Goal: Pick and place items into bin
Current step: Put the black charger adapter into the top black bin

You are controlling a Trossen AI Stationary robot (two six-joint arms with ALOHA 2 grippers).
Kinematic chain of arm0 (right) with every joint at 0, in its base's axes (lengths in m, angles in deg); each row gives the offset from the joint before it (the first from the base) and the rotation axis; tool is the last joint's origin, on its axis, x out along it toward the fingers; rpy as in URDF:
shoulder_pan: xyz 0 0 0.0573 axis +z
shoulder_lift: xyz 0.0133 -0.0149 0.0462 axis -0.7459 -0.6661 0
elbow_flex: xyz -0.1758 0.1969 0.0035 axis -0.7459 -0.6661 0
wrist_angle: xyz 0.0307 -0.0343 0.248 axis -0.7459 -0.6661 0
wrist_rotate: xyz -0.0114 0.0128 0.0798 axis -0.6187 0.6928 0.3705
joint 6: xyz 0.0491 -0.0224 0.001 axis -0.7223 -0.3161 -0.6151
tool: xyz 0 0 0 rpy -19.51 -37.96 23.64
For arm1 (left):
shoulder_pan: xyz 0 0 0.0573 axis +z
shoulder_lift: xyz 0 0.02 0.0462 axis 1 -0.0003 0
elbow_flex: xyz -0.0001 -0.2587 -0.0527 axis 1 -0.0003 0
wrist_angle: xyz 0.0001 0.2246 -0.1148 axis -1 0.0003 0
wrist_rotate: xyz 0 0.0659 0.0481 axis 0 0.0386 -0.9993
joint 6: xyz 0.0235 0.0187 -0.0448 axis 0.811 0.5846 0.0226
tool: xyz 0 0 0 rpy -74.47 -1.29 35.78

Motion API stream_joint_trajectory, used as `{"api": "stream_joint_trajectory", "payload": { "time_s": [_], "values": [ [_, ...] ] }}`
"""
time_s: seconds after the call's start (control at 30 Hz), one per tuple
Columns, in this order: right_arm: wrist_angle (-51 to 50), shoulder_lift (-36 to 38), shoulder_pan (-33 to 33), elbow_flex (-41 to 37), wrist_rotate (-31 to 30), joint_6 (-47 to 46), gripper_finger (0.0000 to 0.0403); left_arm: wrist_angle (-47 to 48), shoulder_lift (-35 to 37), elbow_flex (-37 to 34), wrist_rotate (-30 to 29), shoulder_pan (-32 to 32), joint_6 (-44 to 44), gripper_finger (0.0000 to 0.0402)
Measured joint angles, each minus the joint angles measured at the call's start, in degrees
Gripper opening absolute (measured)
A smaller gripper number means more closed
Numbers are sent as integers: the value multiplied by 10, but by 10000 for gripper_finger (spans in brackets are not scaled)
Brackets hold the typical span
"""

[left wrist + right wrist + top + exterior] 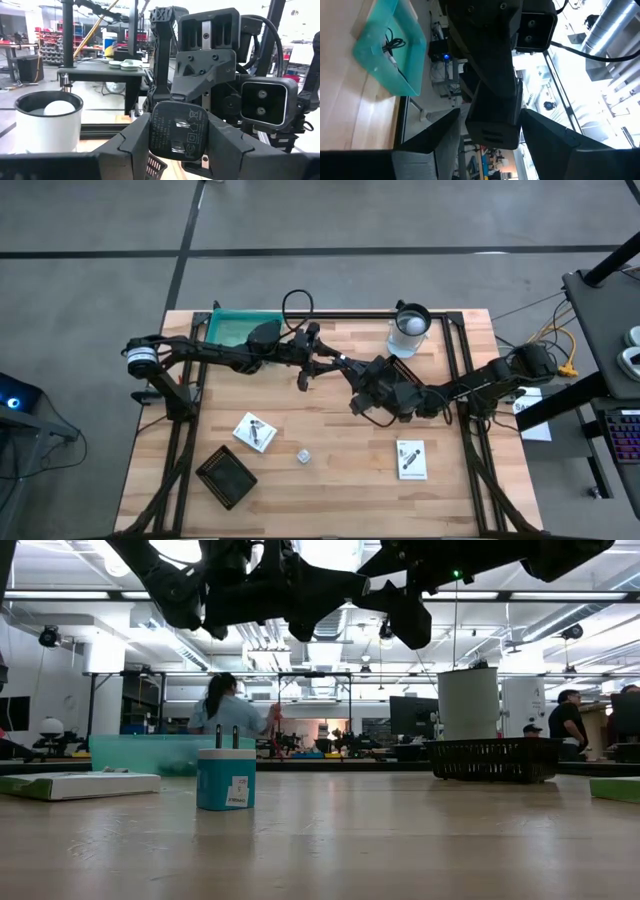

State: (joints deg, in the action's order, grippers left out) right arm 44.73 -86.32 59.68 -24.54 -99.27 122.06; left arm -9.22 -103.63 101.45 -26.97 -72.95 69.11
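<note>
- The left gripper point(179, 127) was clenched on a dark cube point(179, 132), its two fingers pressing the cube's opposite sides and the printed face turned toward the wrist camera.
- The cube hung in the air over the middle of the table, well above the wood and to the right of the teal bin point(228, 328), which stood at the far-left corner.
- The right gripper point(492, 114) faced the left one at close range with its fingers partly open. In its own wrist view they flanked the dark block at the left arm's tip, apparently without pressing on it.
- Main risk, as I judged it: the two arms were nose to nose, so any further advance could knock the fingers together and twist the cube out of its hold.
- If this was a hand-over, letting go before the other side had clamped would drop the cube onto the table.
- The carry to the bin would pass near the cup point(410, 328) only if the arm swung right; leftward looked safer.
- Two white packets point(255, 432) point(411, 459), a white cube point(302, 456) and a black basket point(225, 477) lay on the near half, well apart from both grippers.
</note>
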Motion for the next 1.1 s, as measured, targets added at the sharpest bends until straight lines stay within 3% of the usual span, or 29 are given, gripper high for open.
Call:
{"api": "stream_joint_trajectory", "payload": {
  "time_s": [0.8,1.1],
  "values": [
    [0,0,-1,-1,10,-3,154,19,0,0,8,-9,6,139],
    [1,0,-1,-1,-30,-46,145,48,4,0,3,-5,78,250]
  ]
}}
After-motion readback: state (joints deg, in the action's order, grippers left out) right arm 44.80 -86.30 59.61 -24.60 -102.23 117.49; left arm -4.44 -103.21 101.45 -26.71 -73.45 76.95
